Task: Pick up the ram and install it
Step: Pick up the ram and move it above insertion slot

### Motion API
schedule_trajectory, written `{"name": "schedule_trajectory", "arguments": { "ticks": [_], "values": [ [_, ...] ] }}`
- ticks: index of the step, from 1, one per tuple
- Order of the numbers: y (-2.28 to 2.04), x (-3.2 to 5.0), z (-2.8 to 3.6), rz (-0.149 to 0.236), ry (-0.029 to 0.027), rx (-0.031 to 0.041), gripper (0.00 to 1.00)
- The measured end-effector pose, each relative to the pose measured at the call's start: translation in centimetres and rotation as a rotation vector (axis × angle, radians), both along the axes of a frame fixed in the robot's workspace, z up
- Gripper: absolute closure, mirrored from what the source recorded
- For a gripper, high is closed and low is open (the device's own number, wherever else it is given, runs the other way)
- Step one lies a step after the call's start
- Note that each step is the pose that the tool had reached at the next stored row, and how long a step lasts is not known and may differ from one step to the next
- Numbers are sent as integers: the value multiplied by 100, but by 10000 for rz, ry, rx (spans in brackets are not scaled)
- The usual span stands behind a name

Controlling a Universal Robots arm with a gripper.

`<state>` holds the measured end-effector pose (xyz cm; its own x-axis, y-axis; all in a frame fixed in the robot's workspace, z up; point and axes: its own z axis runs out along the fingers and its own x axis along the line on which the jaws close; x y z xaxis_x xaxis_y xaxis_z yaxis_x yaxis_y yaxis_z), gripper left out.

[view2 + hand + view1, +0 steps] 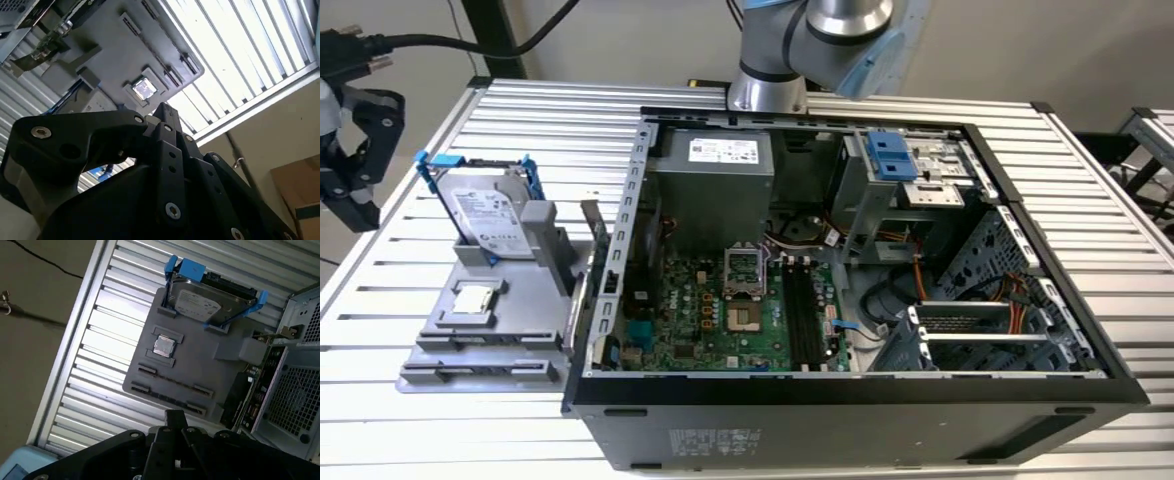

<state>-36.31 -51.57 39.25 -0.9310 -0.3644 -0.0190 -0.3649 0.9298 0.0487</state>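
We judge the pickup not yet begun: the gripper (175, 416), pressed together and empty, hangs well apart from the tray beside the case (854, 425). Grasping needs it spread.

arm (807, 45) pokes in at the top of the exterior view, silver joint with a blue cap. black gripper (350, 150) hangs way out at the exterior view's left. in both wrist views the fingertips (175, 416) look pressed together, nothing between.
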Motion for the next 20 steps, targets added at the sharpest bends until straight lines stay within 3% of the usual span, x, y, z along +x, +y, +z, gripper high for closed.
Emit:
{"name": "schedule_trajectory", "arguments": {
  "ticks": [6, 14, 17, 20],
  "values": [
    [0, 1, -1, 1024, -8, -21, 100],
    [0, 0, 0, 2167, -42, -211, 100],
    [0, 0, 0, 2543, -102, -259, 100],
    [0, 0, 1, 2881, -229, -300, 100]
  ]
}}
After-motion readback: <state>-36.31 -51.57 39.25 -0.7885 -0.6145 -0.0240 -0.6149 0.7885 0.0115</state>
